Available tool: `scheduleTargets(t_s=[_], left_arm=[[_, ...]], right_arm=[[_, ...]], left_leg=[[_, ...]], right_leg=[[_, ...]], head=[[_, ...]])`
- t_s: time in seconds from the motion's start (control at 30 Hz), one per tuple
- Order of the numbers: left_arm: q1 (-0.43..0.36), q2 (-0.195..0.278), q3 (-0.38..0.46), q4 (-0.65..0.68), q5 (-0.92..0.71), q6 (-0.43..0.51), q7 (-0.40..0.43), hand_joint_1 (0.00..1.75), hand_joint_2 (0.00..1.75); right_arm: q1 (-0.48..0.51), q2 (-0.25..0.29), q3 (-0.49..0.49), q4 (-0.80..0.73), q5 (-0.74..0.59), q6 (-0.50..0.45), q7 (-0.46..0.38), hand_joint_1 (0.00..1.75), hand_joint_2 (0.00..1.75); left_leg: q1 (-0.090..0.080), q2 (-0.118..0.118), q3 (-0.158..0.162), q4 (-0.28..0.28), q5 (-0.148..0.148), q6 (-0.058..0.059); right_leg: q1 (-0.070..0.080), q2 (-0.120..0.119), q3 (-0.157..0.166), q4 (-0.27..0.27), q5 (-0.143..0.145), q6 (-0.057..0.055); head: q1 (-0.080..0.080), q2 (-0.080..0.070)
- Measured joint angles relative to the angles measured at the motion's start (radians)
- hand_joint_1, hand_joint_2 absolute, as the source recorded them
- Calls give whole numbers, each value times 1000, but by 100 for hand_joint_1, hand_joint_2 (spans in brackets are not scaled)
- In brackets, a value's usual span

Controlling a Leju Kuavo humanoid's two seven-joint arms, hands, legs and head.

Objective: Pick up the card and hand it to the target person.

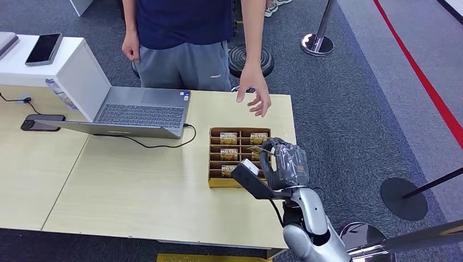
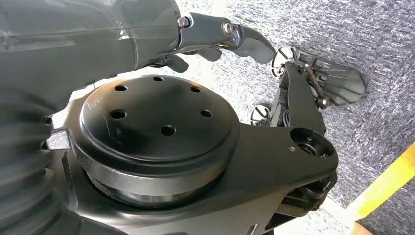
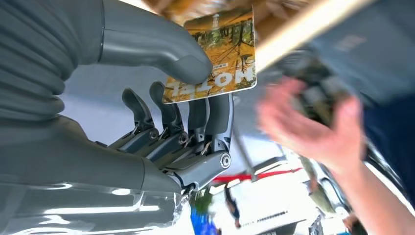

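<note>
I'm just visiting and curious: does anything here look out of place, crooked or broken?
Nothing looks damaged or spilled. The silver laptop sits askew across the pale wooden table, its black cable trailing loose. The robot's right hand pinches an orange printed card, with a person's open hand waiting nearby.

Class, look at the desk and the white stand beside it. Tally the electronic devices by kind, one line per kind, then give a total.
Laptops: 1, the open laptop
Phones: 2, the phone on the white stand and the phone on the desk
Total: 3
</note>
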Motion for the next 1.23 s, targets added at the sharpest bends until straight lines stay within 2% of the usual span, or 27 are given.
scheduleTargets(t_s=[0.13, 0.27, 0.9, 1.0, 1.03, 1.13, 1.17, 1.23], left_arm=[[0, -1, 7, 0, -2, 0, 0, 0, 175], [0, -4, 13, 0, -3, 3, 1, 0, 175], [0, -9, 19, 0, -8, 7, 3, 0, 175], [0, -9, 19, 0, -16, 7, 0, 0, 175], [-1, -10, 19, 0, -19, 7, 1, 0, 175], [-1, -10, 19, 0, -29, 7, 10, 0, 44], [-1, -10, 19, 0, -32, 7, 12, 0, 0], [-1, -10, 19, 0, -35, 7, 12, 0, 0]], right_arm=[[10, -2, -15, -77, -204, -56, -94, 140, 175], [21, -2, -23, -119, -311, -79, -154, 140, 175], [39, -3, -34, -172, -338, -88, -173, 140, 175], [41, -3, -34, -172, -339, -88, -170, 103, 175], [42, -3, -34, -172, -339, -88, -168, 73, 175], [43, -4, -34, -173, -340, -88, -164, 6, 175], [43, -4, -34, -173, -341, -88, -164, 0, 175], [43, -5, -34, -175, -342, -87, -163, 0, 175]], left_leg=[[0, 0, 0, 0, 0, 0], [0, 0, 0, 0, 0, 0], [0, 0, 0, 0, 0, 0], [0, 0, 0, 0, 0, 0], [0, 0, 0, 0, 0, 0], [0, 0, 0, 0, 0, 0], [0, 0, 0, 0, 0, 0], [0, 0, 0, 0, 0, 0]], right_leg=[[0, 0, 0, 0, 0, 0], [0, 0, 0, 0, 0, 0], [0, 0, 0, 0, 0, 0], [0, 0, 0, 0, 0, 0], [0, 0, 0, 0, 0, 0], [0, 0, 0, 0, 0, 0], [0, 0, 0, 0, 0, 0], [0, 0, 0, 0, 0, 0]], head=[[0, 0], [0, 0], [0, 0], [0, 0], [0, 0], [0, 0], [0, 0], [0, 0]])
